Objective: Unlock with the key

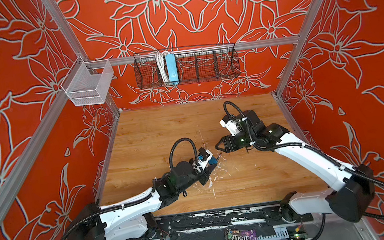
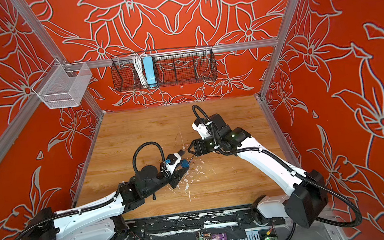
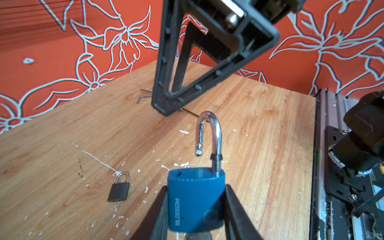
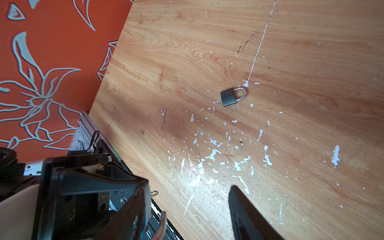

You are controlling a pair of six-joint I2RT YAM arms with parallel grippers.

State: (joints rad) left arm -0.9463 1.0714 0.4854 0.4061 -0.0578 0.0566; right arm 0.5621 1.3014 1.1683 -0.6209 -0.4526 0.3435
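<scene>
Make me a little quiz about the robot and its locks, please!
1. True or false: the shackle of the blue padlock stands open, with one end out of the body.
2. Which one grips the blue padlock? A: the left tool. B: the right tool. C: neither, it lies on the wood.
3. Fill the gap: the small key lies flat on the ____, apart from the grey padlock.

Key
1. True.
2. A.
3. table.
</scene>
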